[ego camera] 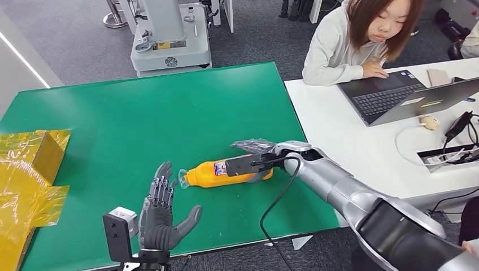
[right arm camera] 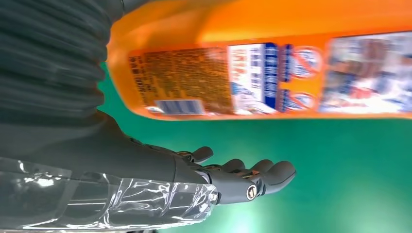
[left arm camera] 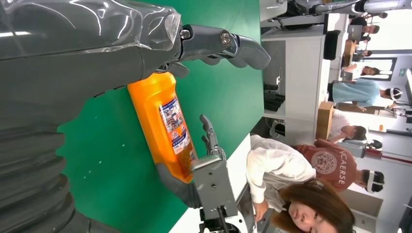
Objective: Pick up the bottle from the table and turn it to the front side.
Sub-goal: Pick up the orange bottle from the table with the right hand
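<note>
Head view shows the orange bottle (ego camera: 229,173) lying on its side on the green table (ego camera: 141,118), cap toward the left hand (ego camera: 164,217). The right hand (ego camera: 257,161) is open around its back end, probably to lift and turn it. The left hand rests open and holds nothing, waiting nearby to help.

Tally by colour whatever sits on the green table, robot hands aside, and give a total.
Orange: 1, the bottle lying on its side.
Yellow: 1, the box at the green table's edge, with loose yellow film beside it.
Total: 2.
</note>
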Robot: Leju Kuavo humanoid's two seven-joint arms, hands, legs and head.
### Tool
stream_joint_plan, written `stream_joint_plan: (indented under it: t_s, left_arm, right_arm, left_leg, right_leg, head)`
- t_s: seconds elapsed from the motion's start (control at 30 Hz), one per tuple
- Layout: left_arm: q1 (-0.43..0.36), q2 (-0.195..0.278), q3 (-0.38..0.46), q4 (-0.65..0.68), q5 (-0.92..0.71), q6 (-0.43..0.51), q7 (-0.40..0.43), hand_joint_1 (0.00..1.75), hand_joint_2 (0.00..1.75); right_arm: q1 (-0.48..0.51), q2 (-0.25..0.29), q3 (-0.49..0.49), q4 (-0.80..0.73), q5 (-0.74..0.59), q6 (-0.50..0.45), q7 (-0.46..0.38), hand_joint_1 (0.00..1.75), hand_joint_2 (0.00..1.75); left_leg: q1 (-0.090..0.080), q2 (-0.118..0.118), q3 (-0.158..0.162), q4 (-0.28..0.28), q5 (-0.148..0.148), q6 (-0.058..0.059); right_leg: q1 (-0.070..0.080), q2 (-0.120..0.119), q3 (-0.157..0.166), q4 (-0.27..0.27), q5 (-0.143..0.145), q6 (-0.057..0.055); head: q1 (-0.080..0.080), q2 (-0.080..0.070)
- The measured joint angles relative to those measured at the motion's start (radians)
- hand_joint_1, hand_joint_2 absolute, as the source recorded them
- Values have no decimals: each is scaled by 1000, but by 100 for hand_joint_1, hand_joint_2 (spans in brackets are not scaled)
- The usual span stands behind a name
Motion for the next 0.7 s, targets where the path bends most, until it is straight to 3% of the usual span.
stream_joint_plan:
  t_s: [0.2, 0.23, 0.33, 0.37, 0.47, 0.7]
  left_arm:
    - [0, 0, 0, 10, 0, -10, 0, 0, 175]
    - [-1, 0, 0, 12, 0, -11, 0, 0, 175]
    - [-1, 0, 0, 15, 0, -13, 3, 0, 175]
    - [0, 0, 0, 15, 0, -14, 4, 0, 175]
    - [1, 0, 0, 16, 0, -16, 8, 0, 175]
    - [3, 0, 0, 16, -3, -20, 9, 0, 175]
  right_arm:
    - [-2, -44, 70, -37, 18, -7, 40, 0, 175]
    - [-2, -50, 79, -42, 18, -6, 42, 13, 175]
    - [-1, -59, 98, -48, 19, -5, 46, 128, 175]
    - [1, -62, 103, -50, 19, -6, 48, 157, 175]
    - [9, -72, 114, -57, 18, -15, 53, 168, 175]
    - [33, -97, 121, -86, 17, -41, 57, 159, 175]
  left_leg:
    - [0, 0, 0, 0, 0, 0]
    - [0, 0, 0, 0, 0, 0]
    - [0, 0, 0, 0, 0, 0]
    - [0, 0, 0, 0, 0, 0]
    - [0, 0, 0, 0, 0, 0]
    - [0, 0, 0, 0, 0, 0]
  right_leg:
    - [0, 0, 0, 0, 0, 0]
    - [0, 0, 0, 0, 0, 0]
    - [0, 0, 0, 0, 0, 0]
    - [0, 0, 0, 0, 0, 0]
    - [0, 0, 0, 0, 0, 0]
    - [0, 0, 0, 0, 0, 0]
  head:
    - [0, 0]
    - [0, 0]
    - [0, 0]
    - [0, 0]
    - [0, 0]
    - [0, 0]
